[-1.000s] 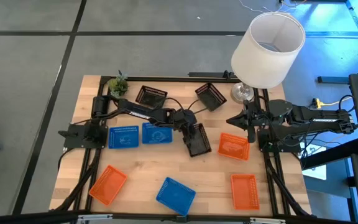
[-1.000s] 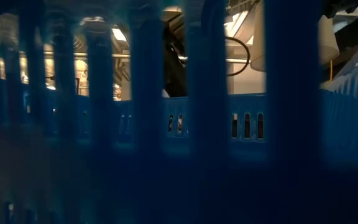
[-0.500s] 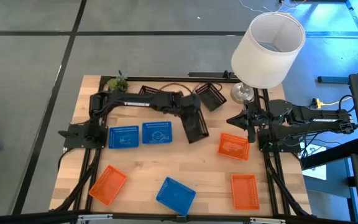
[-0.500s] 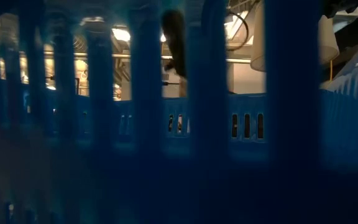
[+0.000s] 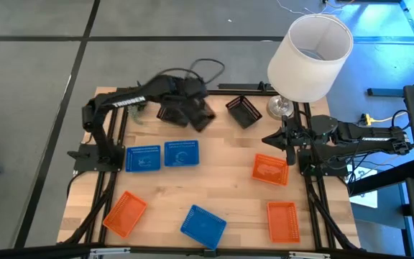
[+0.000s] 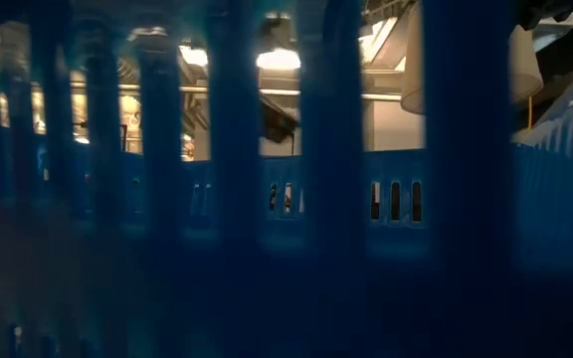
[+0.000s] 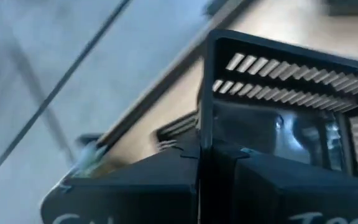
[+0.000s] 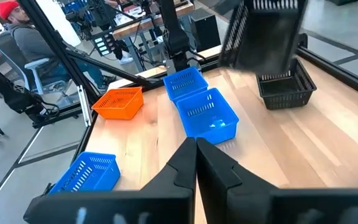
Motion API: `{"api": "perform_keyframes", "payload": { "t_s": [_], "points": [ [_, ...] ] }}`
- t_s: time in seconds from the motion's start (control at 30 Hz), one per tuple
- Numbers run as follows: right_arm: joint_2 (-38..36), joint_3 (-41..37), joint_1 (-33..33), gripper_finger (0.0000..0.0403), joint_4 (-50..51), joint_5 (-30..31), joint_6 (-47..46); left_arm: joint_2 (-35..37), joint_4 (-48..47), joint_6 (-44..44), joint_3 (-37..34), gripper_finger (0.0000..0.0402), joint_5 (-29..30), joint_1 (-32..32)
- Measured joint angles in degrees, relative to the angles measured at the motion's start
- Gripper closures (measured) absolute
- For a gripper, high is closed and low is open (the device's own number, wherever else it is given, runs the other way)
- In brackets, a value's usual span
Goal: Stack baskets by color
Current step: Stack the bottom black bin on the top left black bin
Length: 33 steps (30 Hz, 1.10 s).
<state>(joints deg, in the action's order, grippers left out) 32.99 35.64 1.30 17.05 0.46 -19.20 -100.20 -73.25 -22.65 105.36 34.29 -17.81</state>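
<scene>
High view: since a second ago the left gripper [image 5: 192,108] has swung from mid-table up to the far edge, carrying a black basket [image 5: 198,115] clenched in its jaws above a second black basket [image 5: 169,111] that rests there. A third black basket [image 5: 244,111] lies beside the lampshade [image 5: 310,56]. Two blue baskets [image 5: 162,156] sit side by side at mid-left, unmoved. The right gripper [image 5: 270,139] waits at the right edge, jaws pressed together on nothing, near an orange basket [image 5: 270,169].

Low view: blue lattice [image 6: 326,199] fills the picture; the dark arm seen behind it earlier has mostly gone.

Left wrist view: the carried basket's slatted wall [image 7: 278,74] stands just ahead of the closed fingers.

Right wrist view: the carried basket [image 8: 263,37] hangs blurred over the resting one [image 8: 286,90].
</scene>
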Motion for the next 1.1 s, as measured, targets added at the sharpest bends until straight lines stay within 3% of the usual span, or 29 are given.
{"api": "perform_keyframes", "payload": {
  "t_s": [0.17,0.53,0.9,1.1],
  "points": [
    [0.00,0.00,-0.07,0.0391,0.00,0.01,0.15,-0.04,-4.25,-4.35,-0.91,0.0401,2.21,-3.16],
    [0.00,0.00,-0.07,0.0391,0.03,0.01,0.26,-0.36,4.91,-7.25,-15.47,0.0401,2.88,-7.79],
    [0.00,0.00,-0.07,0.0391,0.03,0.01,0.36,-0.37,14.27,-5.46,-21.71,0.0401,4.41,-9.50],
    [0.00,0.00,-0.07,0.0391,0.01,0.01,0.35,-0.42,17.05,-6.49,-23.47,0.0401,1.83,-10.12]
  ]
}}
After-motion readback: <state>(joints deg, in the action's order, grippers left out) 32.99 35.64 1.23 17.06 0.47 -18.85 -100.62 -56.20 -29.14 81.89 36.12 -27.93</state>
